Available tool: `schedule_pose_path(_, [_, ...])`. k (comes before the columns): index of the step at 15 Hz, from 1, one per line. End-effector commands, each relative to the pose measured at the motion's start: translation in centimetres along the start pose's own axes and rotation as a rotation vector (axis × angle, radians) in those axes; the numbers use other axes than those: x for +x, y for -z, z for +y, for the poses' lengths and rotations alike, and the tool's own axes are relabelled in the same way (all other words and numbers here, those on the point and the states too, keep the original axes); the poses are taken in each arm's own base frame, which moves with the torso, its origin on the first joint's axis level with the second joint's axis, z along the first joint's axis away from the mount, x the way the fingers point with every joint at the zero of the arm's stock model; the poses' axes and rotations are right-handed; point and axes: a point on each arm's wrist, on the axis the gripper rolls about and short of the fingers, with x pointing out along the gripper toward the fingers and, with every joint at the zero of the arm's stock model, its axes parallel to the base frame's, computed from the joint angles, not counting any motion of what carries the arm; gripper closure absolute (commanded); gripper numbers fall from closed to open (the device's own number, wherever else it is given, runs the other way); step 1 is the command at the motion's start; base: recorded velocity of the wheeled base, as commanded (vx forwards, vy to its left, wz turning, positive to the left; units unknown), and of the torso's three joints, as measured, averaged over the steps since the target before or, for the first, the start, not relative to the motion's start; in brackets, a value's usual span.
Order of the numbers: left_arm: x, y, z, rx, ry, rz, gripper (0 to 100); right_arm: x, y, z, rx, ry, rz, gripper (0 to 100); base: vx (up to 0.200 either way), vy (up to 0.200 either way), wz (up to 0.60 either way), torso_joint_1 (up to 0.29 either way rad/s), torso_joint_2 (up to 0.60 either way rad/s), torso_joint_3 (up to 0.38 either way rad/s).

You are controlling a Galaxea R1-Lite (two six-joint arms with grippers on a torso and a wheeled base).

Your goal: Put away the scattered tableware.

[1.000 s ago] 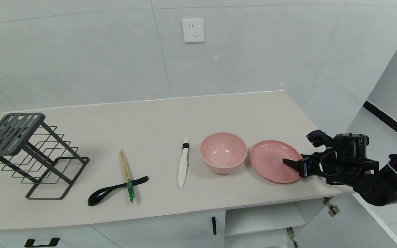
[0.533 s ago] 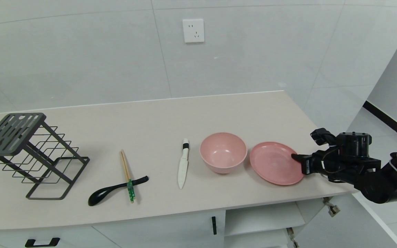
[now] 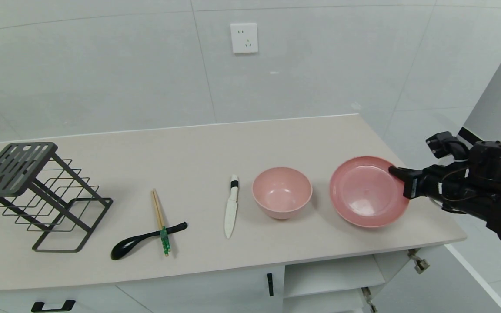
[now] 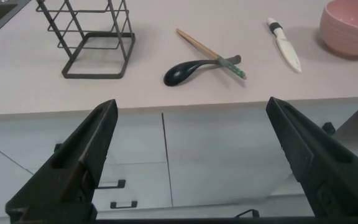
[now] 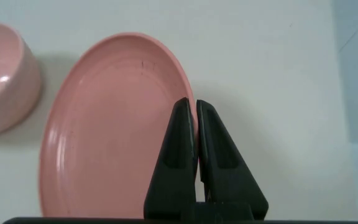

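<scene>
Pink plate [image 3: 365, 193] is pinched at its rim in the right tool [image 3: 400, 176], whose two fingers are pressed together over the edge farthest from the pink bowl [image 3: 281, 192]. The plate is just right of the bowl, not touching it, and tilted so that its face shows in the head view. It appears raised off the bench [image 3: 233, 143], though its low edge may rest there. Left of the bowl lies the white knife [image 3: 231, 206], farther left the chopsticks [image 3: 160, 221] cross the black spoon [image 3: 125, 249], and farthest left stands the dark wire rack [image 3: 15, 167]. The left tool [image 4: 190, 109] hangs with its fingers spread wide, holding nothing, in front of the bench and well apart from the bowl.
</scene>
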Motion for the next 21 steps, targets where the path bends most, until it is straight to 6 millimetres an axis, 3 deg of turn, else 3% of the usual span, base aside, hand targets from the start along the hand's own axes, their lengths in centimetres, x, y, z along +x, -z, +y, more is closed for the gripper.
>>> schedule_pose_path(1, [0.0,-0.2,-0.1,0.033,0.055,-0.020,0,-4.2,-2.5,0.9,-0.025,0.007,-0.106,100,0.000,0.000,0.00,0.000,0.00,0.000])
schedule_pose_path(3, [-0.1,-1.7,-0.2,0.047,0.101,-0.167,0,-7.4,-2.6,1.8,-0.025,0.010,-0.136,100,0.000,0.000,0.00,0.000,0.00,0.000])
schedule_pose_path(5, [-0.2,-3.0,-0.5,0.057,0.205,-0.198,0,-9.7,-2.1,2.3,-0.024,0.018,-0.142,100,0.000,0.000,0.00,0.000,0.00,0.000])
schedule_pose_path(7, [0.0,-6.4,-0.6,0.054,0.254,-0.204,0,-11.2,-1.6,2.7,-0.020,0.023,-0.151,100,0.000,0.000,0.00,0.000,0.00,0.000])
schedule_pose_path(9, [1.0,-9.9,-0.8,0.090,0.336,-0.193,0,-12.3,-1.2,2.6,-0.025,0.044,-0.169,100,0.000,0.000,0.00,0.000,0.00,0.000])
schedule_pose_path(12, [4.4,-13.2,-1.4,0.144,0.494,-0.104,0,-14.3,-1.8,2.1,-0.043,0.103,-0.238,100,0.000,0.000,0.00,0.000,0.00,0.000])
schedule_pose_path(16, [9.0,-14.7,-2.2,0.108,0.690,-0.025,0,-16.8,-2.4,2.9,-0.070,0.107,-0.309,100,0.000,0.000,0.00,0.000,0.00,0.000])
schedule_pose_path(21, [13.3,-14.7,-4.1,0.109,0.904,-0.019,0,-17.4,-3.0,3.3,-0.097,0.057,-0.354,100,0.000,0.000,0.00,0.000,0.00,0.000])
